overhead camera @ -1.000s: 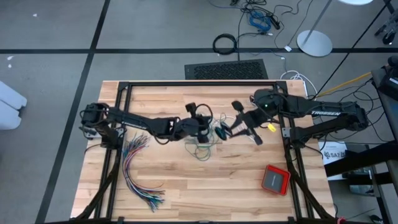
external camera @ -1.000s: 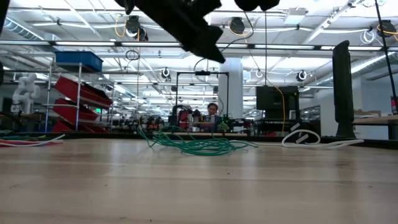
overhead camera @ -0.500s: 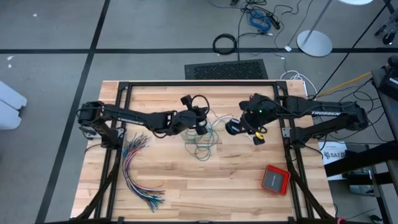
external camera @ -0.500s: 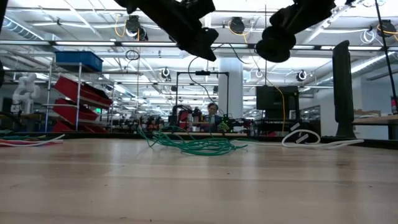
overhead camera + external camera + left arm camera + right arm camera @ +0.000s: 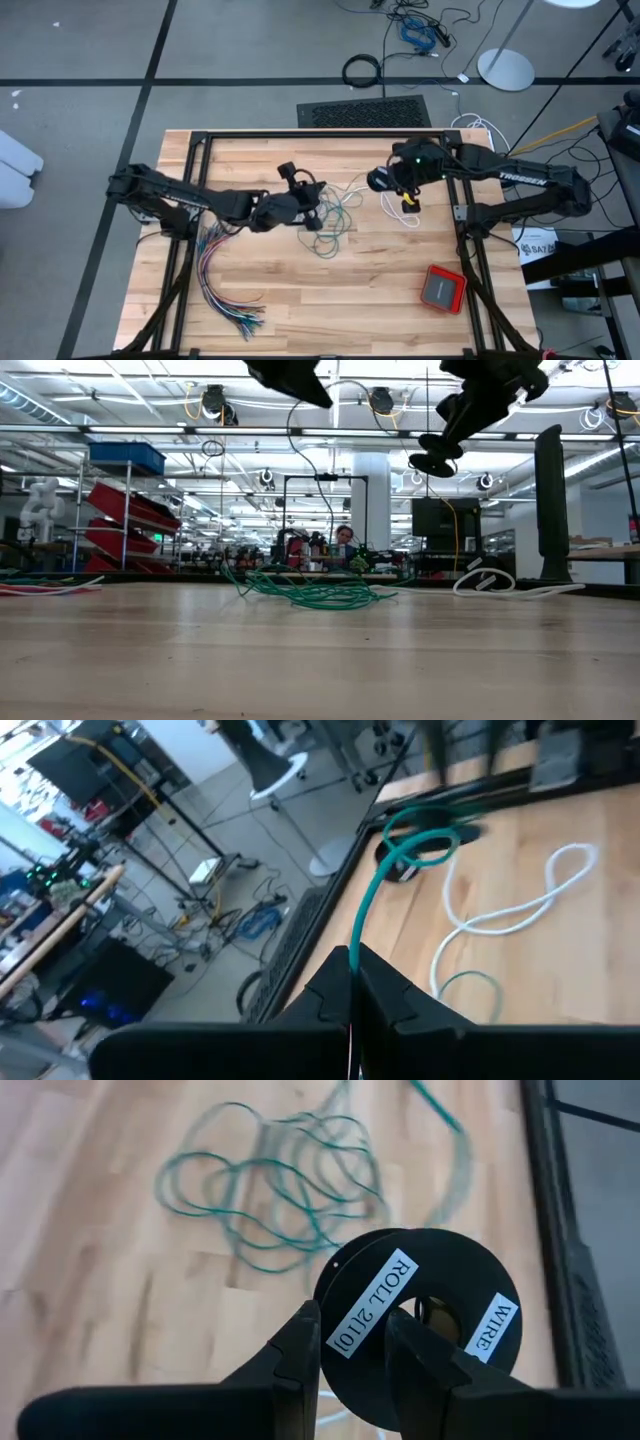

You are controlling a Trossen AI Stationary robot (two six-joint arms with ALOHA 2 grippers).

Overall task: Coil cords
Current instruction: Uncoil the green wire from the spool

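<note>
Both end effectors (image 5: 352,982) (image 5: 350,1342) clamped, raised.

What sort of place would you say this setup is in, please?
Probably a large robotics lab or workshop: shelving with red bins, a white robot arm at the side, ceiling ducting and benches with equipment beyond the wooden table.

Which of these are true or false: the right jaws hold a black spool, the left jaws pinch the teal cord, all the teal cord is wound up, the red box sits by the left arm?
1. The right gripper holds a black spool. True.
2. The left gripper is shut on the teal cord. True.
3. All the teal cord is wound up. False: a loose tangle lies on the table.
4. The red box sits by the left arm. False: it lies near the right arm's side.
</note>
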